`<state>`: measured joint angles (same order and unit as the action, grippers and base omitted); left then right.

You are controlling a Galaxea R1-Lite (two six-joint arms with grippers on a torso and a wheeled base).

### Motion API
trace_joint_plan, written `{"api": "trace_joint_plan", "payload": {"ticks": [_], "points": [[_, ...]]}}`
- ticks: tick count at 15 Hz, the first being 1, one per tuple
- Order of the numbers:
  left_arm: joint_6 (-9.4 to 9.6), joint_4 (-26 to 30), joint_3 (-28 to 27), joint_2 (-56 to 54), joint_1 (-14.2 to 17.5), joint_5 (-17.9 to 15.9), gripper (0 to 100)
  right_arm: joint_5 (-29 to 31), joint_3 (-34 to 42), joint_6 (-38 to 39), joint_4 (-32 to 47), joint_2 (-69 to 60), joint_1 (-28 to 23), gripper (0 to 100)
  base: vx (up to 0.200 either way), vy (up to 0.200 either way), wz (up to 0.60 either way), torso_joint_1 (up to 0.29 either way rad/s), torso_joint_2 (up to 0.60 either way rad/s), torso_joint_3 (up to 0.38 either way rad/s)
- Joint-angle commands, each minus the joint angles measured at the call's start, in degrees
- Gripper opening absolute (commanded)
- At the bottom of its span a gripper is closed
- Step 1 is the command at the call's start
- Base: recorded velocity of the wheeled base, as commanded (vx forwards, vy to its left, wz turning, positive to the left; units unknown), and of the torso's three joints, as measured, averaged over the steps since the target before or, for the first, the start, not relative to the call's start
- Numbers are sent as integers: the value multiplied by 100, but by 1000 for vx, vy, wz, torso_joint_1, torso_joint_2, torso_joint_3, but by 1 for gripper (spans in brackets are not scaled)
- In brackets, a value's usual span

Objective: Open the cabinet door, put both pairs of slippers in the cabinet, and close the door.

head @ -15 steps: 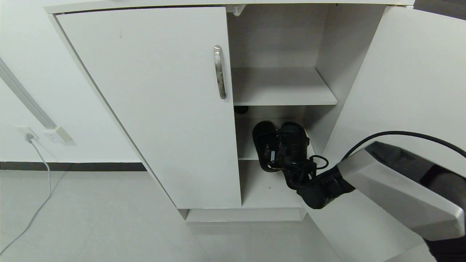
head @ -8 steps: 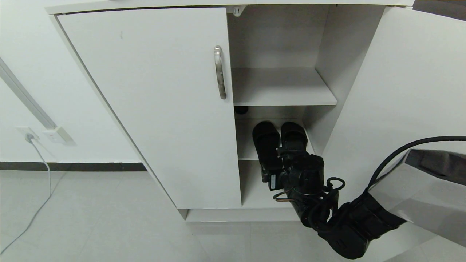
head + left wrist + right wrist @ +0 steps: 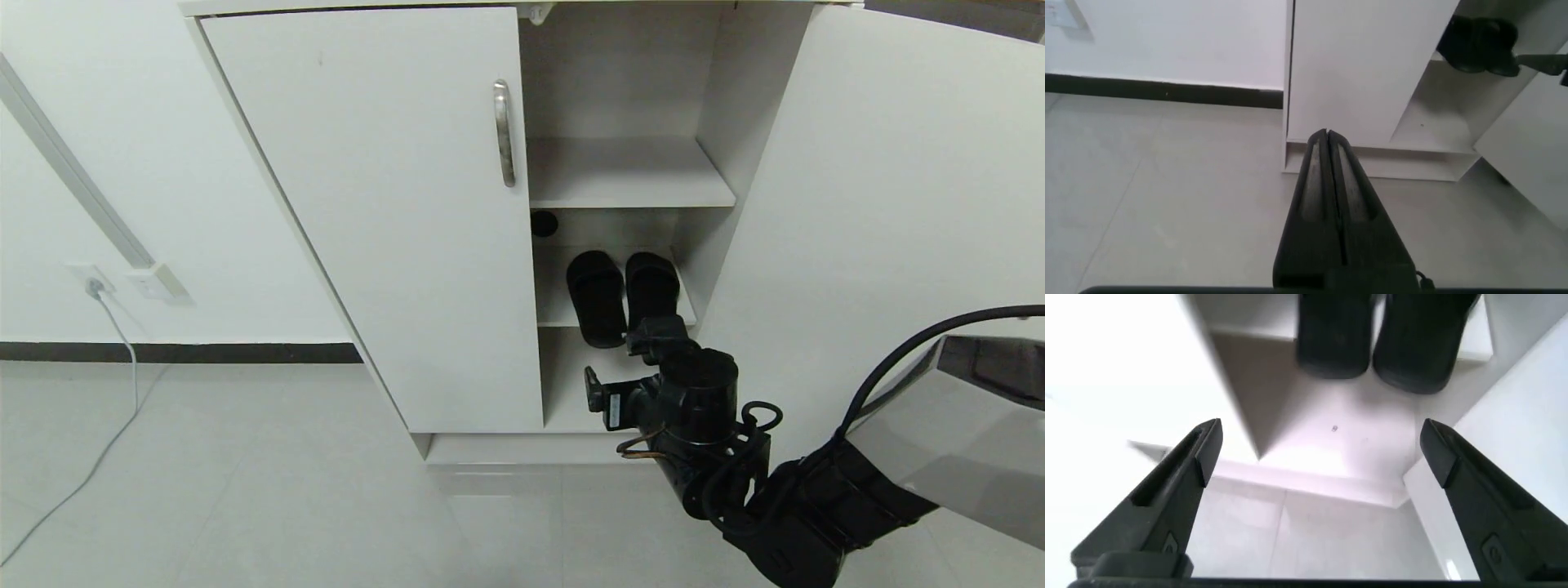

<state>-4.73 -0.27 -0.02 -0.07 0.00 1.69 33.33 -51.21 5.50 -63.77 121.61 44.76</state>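
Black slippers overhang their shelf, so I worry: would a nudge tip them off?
Possibly: the black slippers have heels past the shelf edge. They look light and flat, so likely slide rather than roll.

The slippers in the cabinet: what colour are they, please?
Black slippers, clearest in the head view.

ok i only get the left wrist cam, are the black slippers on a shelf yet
Observer: Yes, the black slippers lie side by side on the lower shelf, heels at its front edge.
Operator: is the right gripper holding them
Observer: No, the right gripper is open with nothing between its fingers. It is just in front of that shelf and slightly lower.
Operator: and the right door
Observer: The right door stands wide open.
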Motion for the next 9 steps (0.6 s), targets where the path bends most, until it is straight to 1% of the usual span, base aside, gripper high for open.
{"api": "trace_joint_plan", "payload": {"ticks": [1,9], "points": [[-2,0,2,7,0,6,0,-2,76,-14,-39,3,-3,100,0,0,0,0,0,0],[-2,0,-6,7,9,-2,0,-2,94,-14,-48,29,32,100,0,0,0,0,0,0]]}}
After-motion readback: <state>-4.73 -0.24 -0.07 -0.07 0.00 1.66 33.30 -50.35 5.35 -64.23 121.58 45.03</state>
